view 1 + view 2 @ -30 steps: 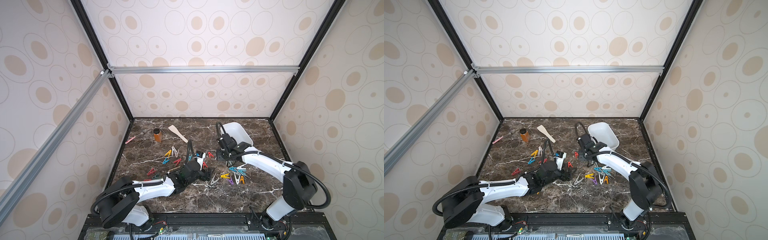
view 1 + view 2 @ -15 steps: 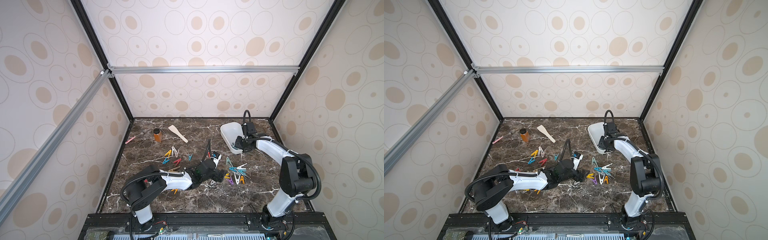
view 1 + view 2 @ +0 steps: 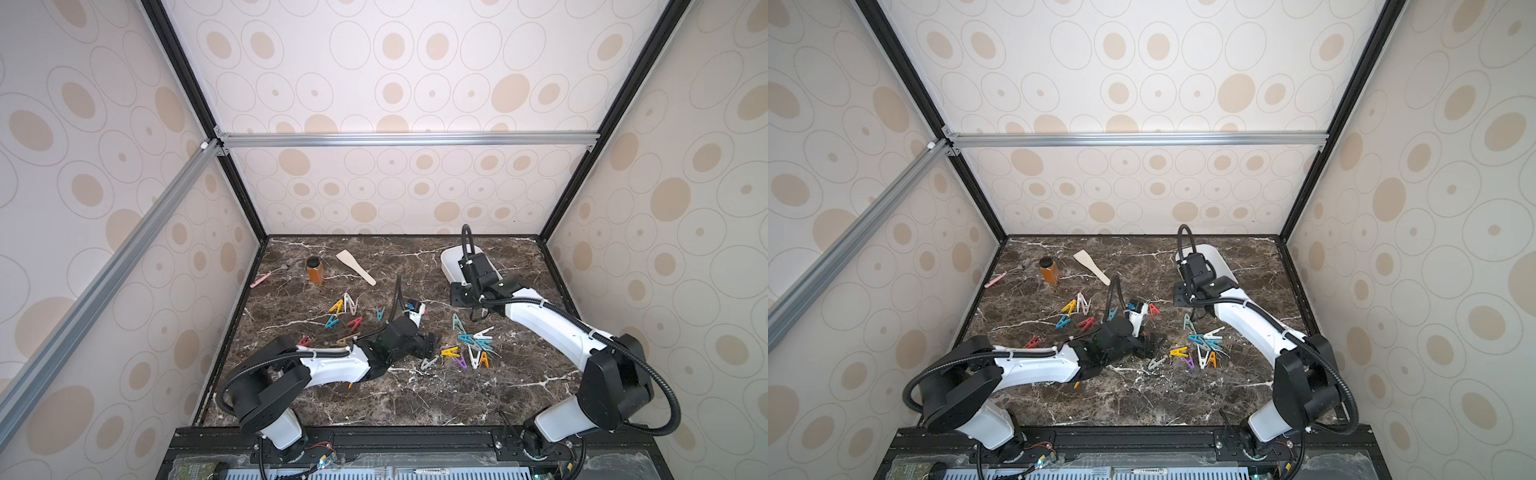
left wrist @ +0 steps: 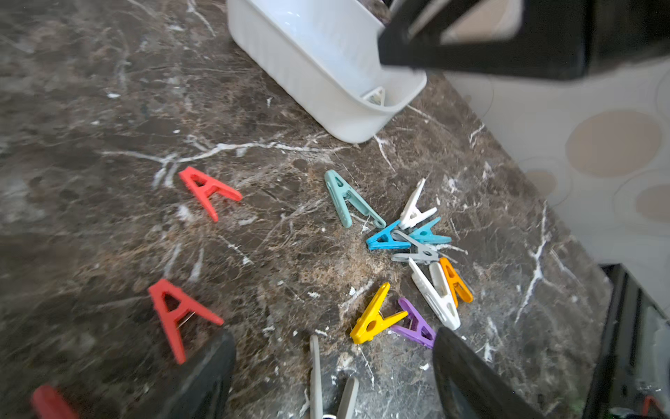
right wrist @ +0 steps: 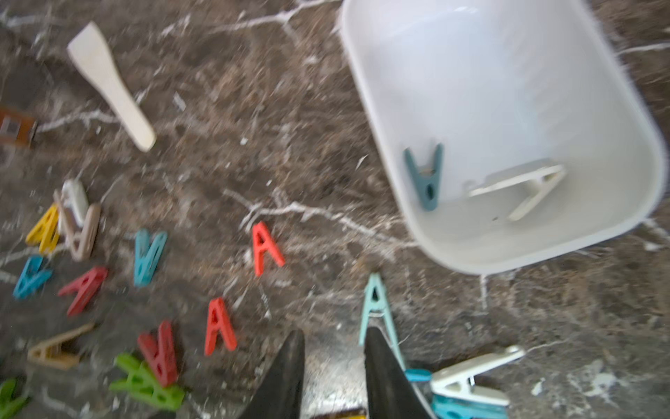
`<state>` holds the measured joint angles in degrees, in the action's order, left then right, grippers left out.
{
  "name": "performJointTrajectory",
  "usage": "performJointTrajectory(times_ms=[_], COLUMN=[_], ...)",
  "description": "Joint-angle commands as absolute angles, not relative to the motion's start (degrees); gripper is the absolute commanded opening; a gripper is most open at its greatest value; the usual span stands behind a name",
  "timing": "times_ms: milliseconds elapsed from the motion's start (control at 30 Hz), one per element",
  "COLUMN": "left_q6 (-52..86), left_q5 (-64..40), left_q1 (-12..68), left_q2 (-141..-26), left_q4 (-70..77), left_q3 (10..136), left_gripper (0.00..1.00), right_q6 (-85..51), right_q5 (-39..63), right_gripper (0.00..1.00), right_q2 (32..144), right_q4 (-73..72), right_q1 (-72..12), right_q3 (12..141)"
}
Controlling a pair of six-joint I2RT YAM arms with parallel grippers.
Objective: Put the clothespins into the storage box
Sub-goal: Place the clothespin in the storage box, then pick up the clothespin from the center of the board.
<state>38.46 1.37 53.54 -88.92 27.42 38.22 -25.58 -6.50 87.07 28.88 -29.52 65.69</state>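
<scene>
Clothespins lie scattered on the dark marble: one cluster [image 3: 473, 345] at centre right and a second group [image 3: 345, 305] left of centre. My left gripper [image 3: 428, 343] is open and low over the table. In the left wrist view a grey clothespin [image 4: 330, 384] lies between its spread fingers [image 4: 203, 377]. The white storage box [image 3: 451, 259] stands at the back right. In the right wrist view it [image 5: 489, 90] holds a dark teal pin [image 5: 424, 177] and a white pin [image 5: 522, 185]. My right gripper [image 3: 459, 296] hovers just in front of the box, open and empty, beside a pale teal pin [image 5: 377, 308].
An amber jar [image 3: 315, 270], a wooden spatula [image 3: 355, 267] and a pink-handled tool [image 3: 270, 276] lie at the back left. Patterned walls close in the table on three sides. Several red pins [image 4: 208, 190] lie near the left gripper.
My right arm shifted a little beside the storage box and its jaws have parted. My left gripper slid right toward the grey pin, staying open.
</scene>
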Motion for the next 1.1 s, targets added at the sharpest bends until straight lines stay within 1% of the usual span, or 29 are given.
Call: performJointTrajectory(times_ms=[0, 133, 233, 300, 633, 933, 1067], left_q6=[47.7, 48.6, 48.4, 48.4, 47.4, 47.4, 44.6], left_q5=[-1.6, -2.5, -2.2, -2.2, -3.1, -3.8, -1.9], left_q1=[51.9, 52.0, 52.2, 52.3, 52.8, 53.0, 53.4], left_q2=[-86.8, -86.8, -87.2, -87.2, -89.2, -91.0, -92.1], left_q4=[37.0, 38.5, 38.3, 38.8, 37.5, 37.8, 34.2], left_q3=[32.4, 30.4, 30.4, 30.5, 32.3, 33.2, 34.8], left_gripper=[0.85, 0.85, 0.84, 0.85, 0.84, 0.84, 0.85], right_q6=[-25.0, -26.3, -27.1, -27.9, -30.8, -30.6, -30.6], right_q5=[-6.2, -5.0, -5.9, -8.6, -14.0, -13.7, -13.4], right_gripper=[0.3, 0.3, 0.25, 0.23, 0.23, 0.23, 0.21], right_q2=[90.9, 94.7, 97.5, 99.0, 102.2, 104.6, 105.6], right_q4=[31.7, 31.5, 31.3, 30.9, 29.6, 28.3, 27.1], right_q1=[-31.7, -32.2, -32.2, -32.2, -31.9, -30.9, -30.4], right_q3=[63.1, 63.1, 63.9, 64.0, 63.1, 63.2, 62.9])
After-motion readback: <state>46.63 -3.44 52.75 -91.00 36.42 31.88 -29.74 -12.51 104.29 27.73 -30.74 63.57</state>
